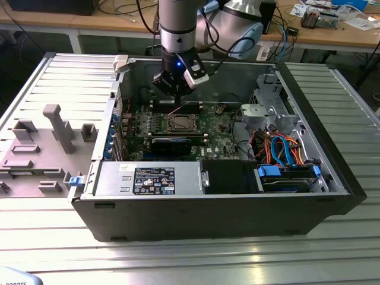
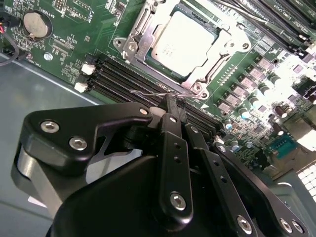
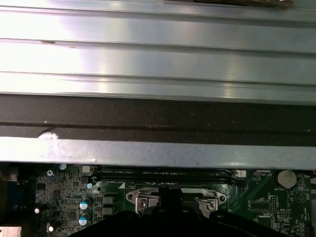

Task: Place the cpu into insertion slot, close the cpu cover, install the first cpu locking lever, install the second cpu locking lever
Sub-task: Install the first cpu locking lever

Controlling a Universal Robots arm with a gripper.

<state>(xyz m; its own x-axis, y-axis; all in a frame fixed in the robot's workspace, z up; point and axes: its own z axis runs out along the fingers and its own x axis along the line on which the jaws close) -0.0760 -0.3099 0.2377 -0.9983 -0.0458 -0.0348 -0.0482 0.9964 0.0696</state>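
Note:
In the second wrist view the cpu (image 2: 190,42), a flat silver-grey square, lies in the insertion slot, whose dark rim (image 2: 129,47) shows around it on the green motherboard. The cpu cover (image 2: 223,45), a silver window frame, lies flat over the chip's edges. A thin wire locking lever (image 2: 148,92) runs along the socket's near side. My gripper (image 2: 172,101) is shut, its black fingertips together right at that lever, beside the socket's corner. In the exterior view the gripper (image 1: 176,89) hangs inside the open case, just behind the socket (image 1: 181,123). The first wrist view has the gripper (image 3: 170,197) at the socket's edge.
Black memory slots (image 2: 123,74) and a coin battery (image 2: 35,23) lie by the socket. A long black card (image 1: 171,144), the power supply (image 1: 148,178) and a drive cage with blue and orange cables (image 1: 279,148) crowd the case. Grey fixtures (image 1: 53,127) stand outside, on the exterior view's left.

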